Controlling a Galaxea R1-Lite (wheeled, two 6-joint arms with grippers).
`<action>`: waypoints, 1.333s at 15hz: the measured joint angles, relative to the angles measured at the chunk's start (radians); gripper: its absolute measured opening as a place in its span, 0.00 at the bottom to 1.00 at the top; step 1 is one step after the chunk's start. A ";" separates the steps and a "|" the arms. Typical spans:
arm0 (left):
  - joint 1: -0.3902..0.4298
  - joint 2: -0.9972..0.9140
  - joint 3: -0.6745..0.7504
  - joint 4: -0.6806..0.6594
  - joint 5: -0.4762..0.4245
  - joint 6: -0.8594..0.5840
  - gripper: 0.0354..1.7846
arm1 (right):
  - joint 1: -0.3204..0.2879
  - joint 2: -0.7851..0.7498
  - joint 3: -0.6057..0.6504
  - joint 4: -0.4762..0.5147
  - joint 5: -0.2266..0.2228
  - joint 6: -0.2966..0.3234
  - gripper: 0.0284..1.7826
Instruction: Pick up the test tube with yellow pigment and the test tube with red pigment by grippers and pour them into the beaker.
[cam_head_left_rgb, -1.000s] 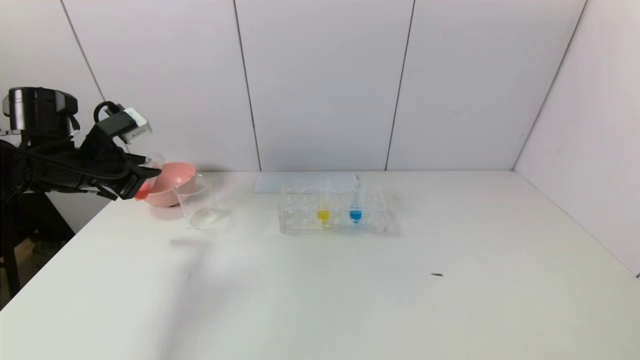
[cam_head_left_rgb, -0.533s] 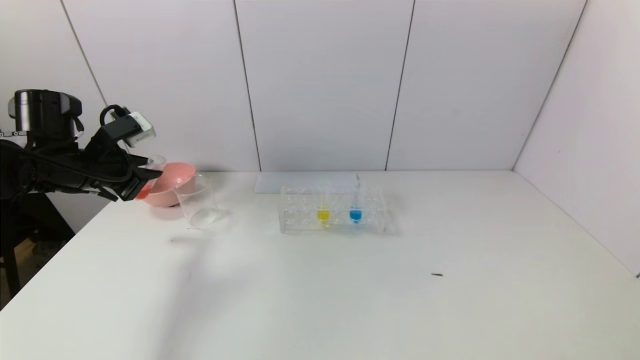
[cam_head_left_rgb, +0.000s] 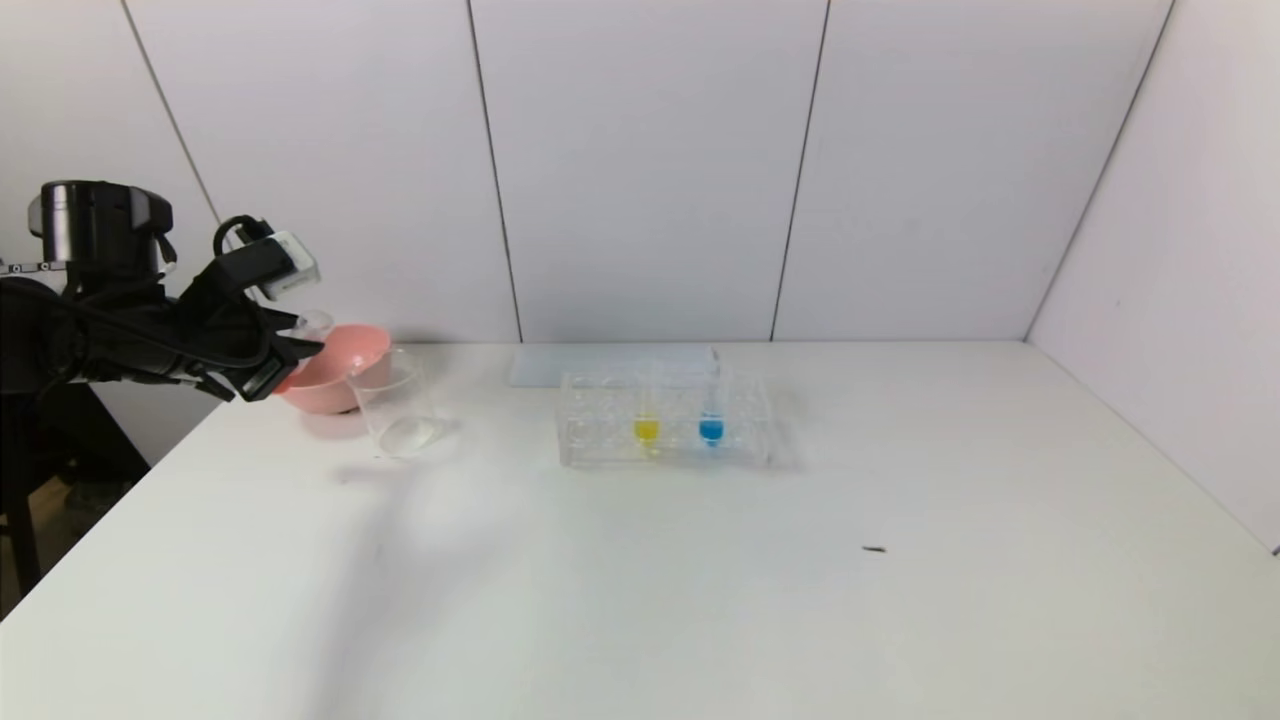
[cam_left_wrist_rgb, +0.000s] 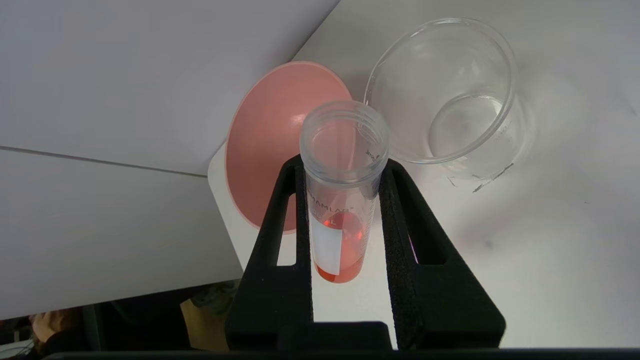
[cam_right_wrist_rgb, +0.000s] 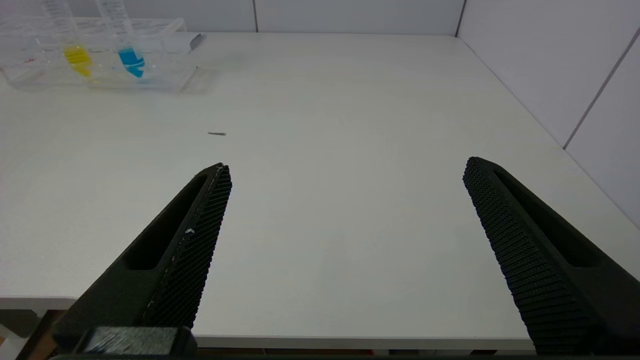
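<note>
My left gripper (cam_head_left_rgb: 285, 355) (cam_left_wrist_rgb: 342, 167) is shut on the test tube with red pigment (cam_left_wrist_rgb: 340, 200) at the table's far left. The tube is tilted, its open mouth (cam_head_left_rgb: 312, 324) pointing toward the clear beaker (cam_head_left_rgb: 395, 405) (cam_left_wrist_rgb: 450, 95) and over the pink bowl's rim. Red liquid sits at the tube's round bottom. The beaker stands empty beside the bowl. The test tube with yellow pigment (cam_head_left_rgb: 647, 415) (cam_right_wrist_rgb: 75, 50) stands in the clear rack. My right gripper (cam_right_wrist_rgb: 345, 172) is open and empty above the table's near edge, out of the head view.
A pink bowl (cam_head_left_rgb: 340, 370) (cam_left_wrist_rgb: 270, 140) stands left of the beaker. The clear rack (cam_head_left_rgb: 665, 425) also holds a blue-liquid tube (cam_head_left_rgb: 711, 415). A flat white sheet (cam_head_left_rgb: 600, 362) lies behind the rack. A small dark speck (cam_head_left_rgb: 874, 549) lies on the table.
My left gripper has shifted slightly right and tilted the red tube further; its red bottom still shows a little below the fingers in the head view.
</note>
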 joint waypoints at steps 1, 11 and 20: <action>0.000 0.006 -0.005 0.000 0.003 0.010 0.23 | 0.000 0.000 0.000 0.000 0.000 0.000 0.95; -0.002 0.037 -0.065 0.040 0.037 0.099 0.23 | 0.000 0.000 0.000 0.000 0.000 0.000 0.95; -0.002 0.046 -0.107 0.114 0.043 0.179 0.23 | 0.000 0.000 0.000 0.000 0.000 0.000 0.95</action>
